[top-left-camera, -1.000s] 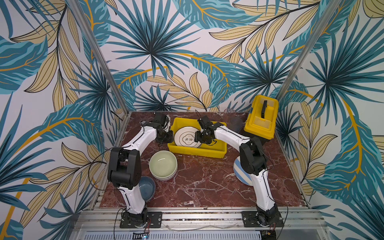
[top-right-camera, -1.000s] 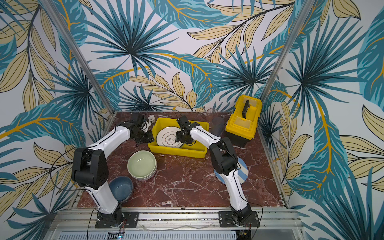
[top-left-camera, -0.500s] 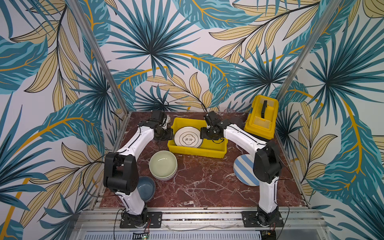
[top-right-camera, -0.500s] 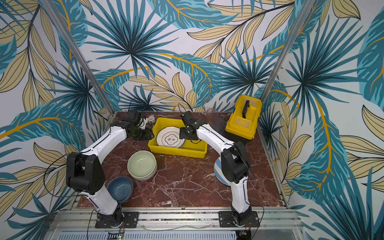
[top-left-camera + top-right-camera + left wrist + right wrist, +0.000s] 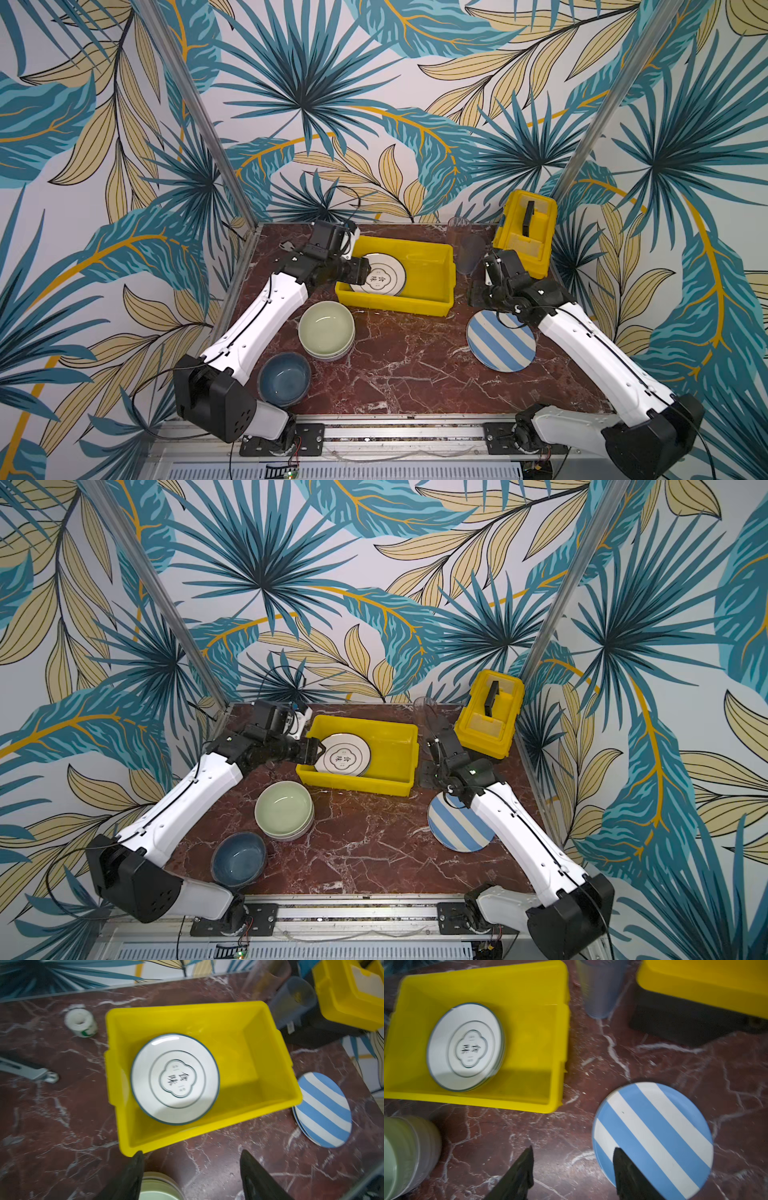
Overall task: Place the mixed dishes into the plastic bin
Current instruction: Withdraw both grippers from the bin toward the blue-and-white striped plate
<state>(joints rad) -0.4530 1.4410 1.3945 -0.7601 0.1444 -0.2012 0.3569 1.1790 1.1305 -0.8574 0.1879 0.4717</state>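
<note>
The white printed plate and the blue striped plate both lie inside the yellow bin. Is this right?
Only the white printed plate is inside the yellow bin; the blue striped plate lies on the table outside it, as both top views show.

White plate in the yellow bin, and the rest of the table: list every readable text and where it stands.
"食味": centre of the white plate in the yellow bin.
Small marks above and below it: too small to read.
Green print on the tape roll: blurred.
Sticker on the tumbler: unreadable.
</note>
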